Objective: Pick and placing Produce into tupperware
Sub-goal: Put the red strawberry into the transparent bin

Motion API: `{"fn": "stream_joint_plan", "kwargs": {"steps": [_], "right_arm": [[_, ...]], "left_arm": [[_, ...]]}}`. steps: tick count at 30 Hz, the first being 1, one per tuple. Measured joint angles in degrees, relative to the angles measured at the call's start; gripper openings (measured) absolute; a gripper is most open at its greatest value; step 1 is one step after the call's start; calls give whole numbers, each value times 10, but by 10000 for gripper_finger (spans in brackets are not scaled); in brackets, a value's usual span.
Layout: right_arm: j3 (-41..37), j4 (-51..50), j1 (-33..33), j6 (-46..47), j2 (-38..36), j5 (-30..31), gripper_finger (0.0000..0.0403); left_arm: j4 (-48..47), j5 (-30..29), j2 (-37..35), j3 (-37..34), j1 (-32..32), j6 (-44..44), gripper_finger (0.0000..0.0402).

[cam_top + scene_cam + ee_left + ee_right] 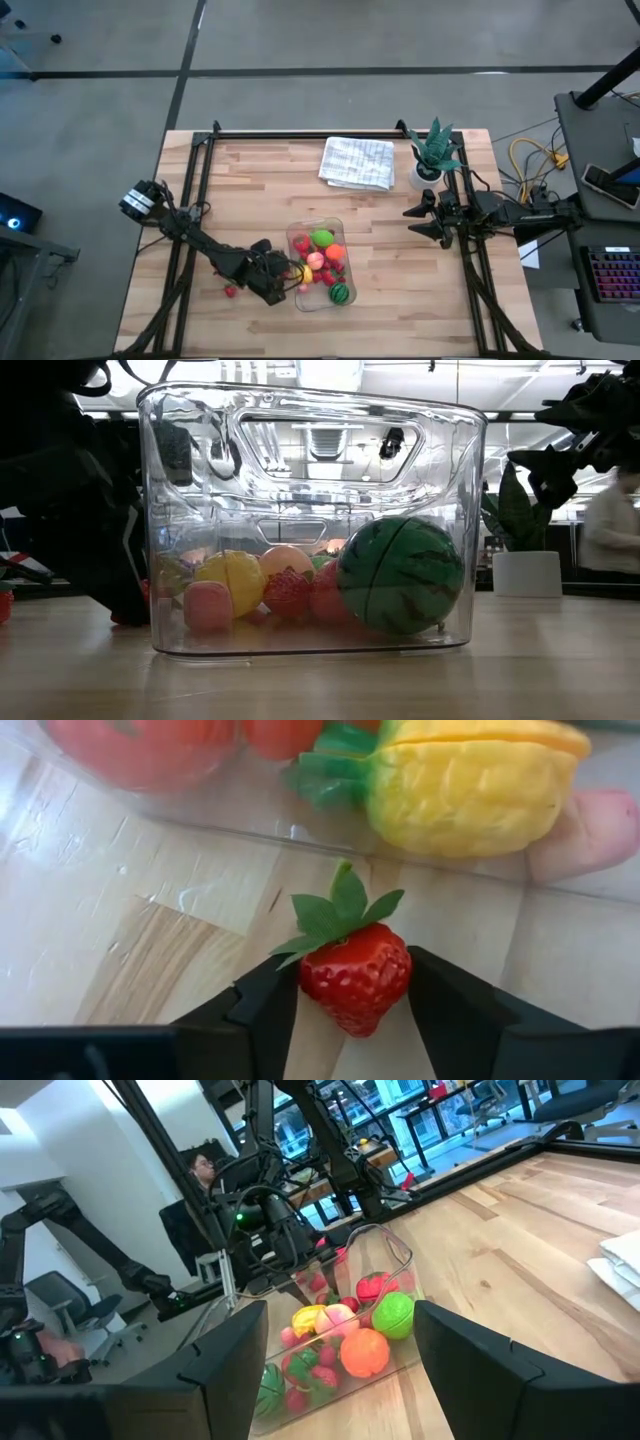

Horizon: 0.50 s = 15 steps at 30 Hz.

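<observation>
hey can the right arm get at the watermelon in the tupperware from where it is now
Probably yes. The right gripper waits open beside the tupperware, whose top is open, and the watermelon lies uncovered at one end. The left gripper, closing around a strawberry outside, might crowd it.

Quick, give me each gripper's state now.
Left gripper: shut on the strawberry, beside the tupperware.
Right gripper: open, holding nothing.

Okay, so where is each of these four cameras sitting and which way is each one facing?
High: overhead, straight down on the wooden table; both arms show.
Low: table height, facing the clear rectangular plastic container; dark arm parts at the edges.
Left wrist: on the left arm, past its fingers closing on a small red strawberry.
Right wrist: on the right arm, past its open fingers toward the container.
Shared: high and low both show the striped dark-green melon.
</observation>
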Motion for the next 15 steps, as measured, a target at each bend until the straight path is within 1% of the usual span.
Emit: {"fn": "stream_joint_plan", "kwargs": {"steps": [6,9,12,15], "right_arm": [[0,0,0,0,0,0,242],[0,0,0,0,0,0,242],[0,0,0,0,0,0,242],[0,0,0,0,0,0,242]], "left_arm": [[-2,0,-4,-1,0,2,164],[-12,0,-14,-3,1,24,163],[-21,4,-39,-3,1,43,163],[-63,5,-83,-3,0,47,163]]}}
